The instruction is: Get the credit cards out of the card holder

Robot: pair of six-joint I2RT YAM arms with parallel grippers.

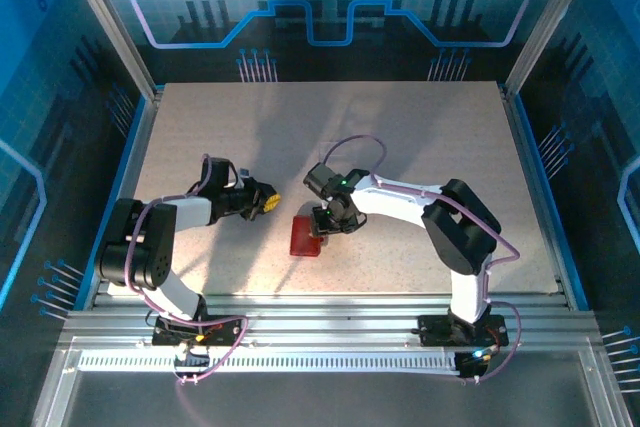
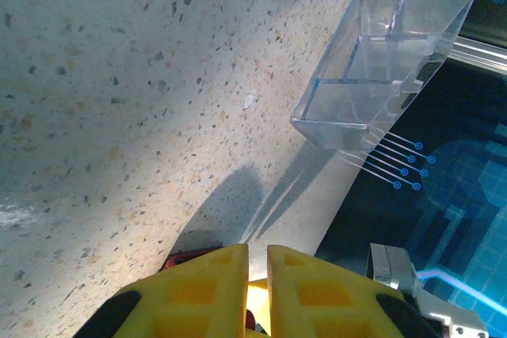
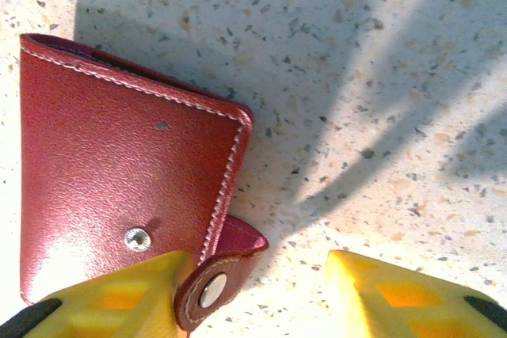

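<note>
The card holder [image 3: 119,156] lies folded shut and flat on the bench [image 3: 380,77], directly beneath the right hand [image 3: 253,263]. Its stitched edge runs up and away from the inner finger. The right hand is released: one finger rests over the holder's near corner and the other stands well apart over bare bench. The strap tab [image 3: 226,267] lies between them, just beside the inner finger. This straddle is judged to set up a pinch on the tab, the one part that projects past the flat cover and so offers a grip for unfastening. The snap stud [image 3: 137,238] on the cover is exposed.

The credit cards are presumably inside the folded cover.

The left hand [image 2: 255,251] is clenched with nothing seen between its fingers. It hangs just beside the holder, judged ready to steady it.
</note>
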